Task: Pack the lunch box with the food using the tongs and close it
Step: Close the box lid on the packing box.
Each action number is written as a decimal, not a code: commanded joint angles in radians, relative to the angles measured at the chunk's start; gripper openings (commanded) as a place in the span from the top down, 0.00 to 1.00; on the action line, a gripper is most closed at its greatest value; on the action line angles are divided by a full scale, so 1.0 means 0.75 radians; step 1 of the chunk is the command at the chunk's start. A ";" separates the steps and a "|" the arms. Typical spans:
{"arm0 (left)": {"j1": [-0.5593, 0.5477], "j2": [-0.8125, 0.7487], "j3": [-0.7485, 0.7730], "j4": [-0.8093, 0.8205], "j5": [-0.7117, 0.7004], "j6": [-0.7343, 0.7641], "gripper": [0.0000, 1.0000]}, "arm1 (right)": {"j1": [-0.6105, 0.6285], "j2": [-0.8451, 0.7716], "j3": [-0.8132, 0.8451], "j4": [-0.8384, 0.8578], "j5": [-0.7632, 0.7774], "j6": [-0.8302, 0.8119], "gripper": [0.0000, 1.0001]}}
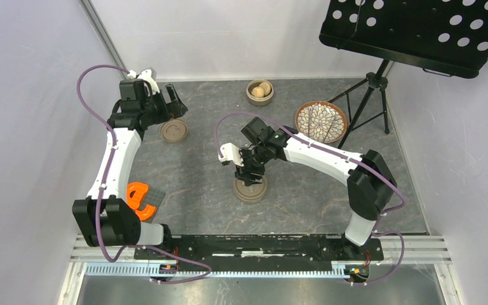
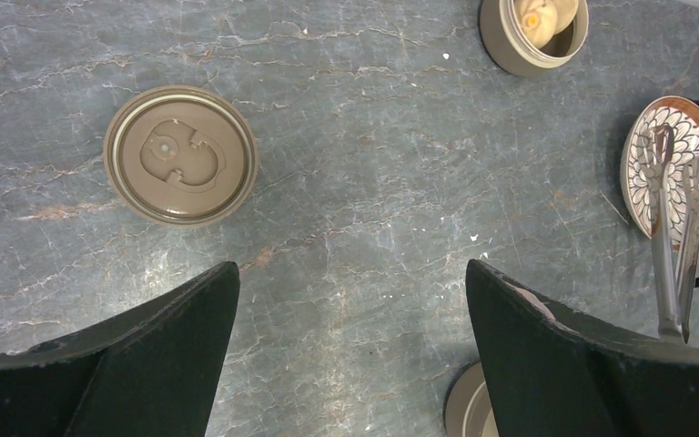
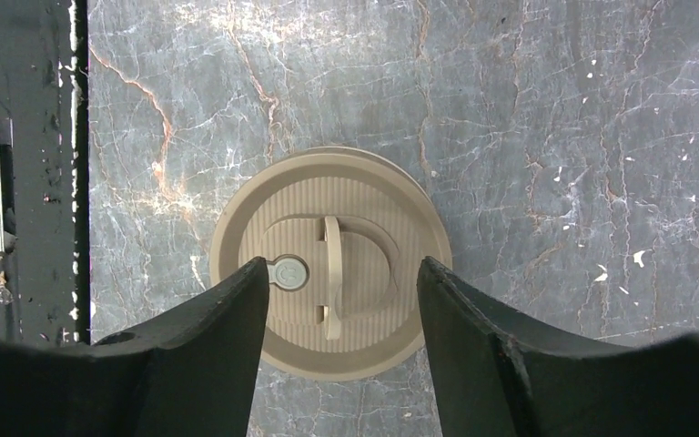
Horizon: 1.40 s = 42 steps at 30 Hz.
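The right gripper hangs over the lidded lunch box by the worktop's near edge, jaws half-wide, holding nothing. The left gripper gapes wide near a loose lid.

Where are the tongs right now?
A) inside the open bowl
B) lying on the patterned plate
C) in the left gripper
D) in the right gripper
B: the tongs lie with their tips on the plate, handles sticking out past its rim.

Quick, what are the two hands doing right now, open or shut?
Left hand: open, holding nothing.
Right hand: open above the round lidded box, gripping nothing.
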 commanded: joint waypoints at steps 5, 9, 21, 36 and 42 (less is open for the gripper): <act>0.002 0.007 0.011 0.039 0.022 0.064 0.00 | 0.043 0.041 -0.076 0.131 0.080 0.057 0.38; 0.003 0.008 0.007 0.038 0.017 0.072 0.00 | 0.061 0.087 -0.120 0.141 0.176 0.069 0.42; 0.003 0.039 0.027 0.039 0.033 0.073 0.00 | 0.052 0.048 -0.022 0.078 0.105 0.078 0.43; 0.003 0.044 0.030 0.052 0.056 0.077 0.00 | -0.069 0.010 0.076 0.009 0.003 0.017 0.45; 0.003 0.037 0.021 0.071 0.180 0.106 0.00 | -0.106 0.031 0.113 0.009 -0.040 0.035 0.45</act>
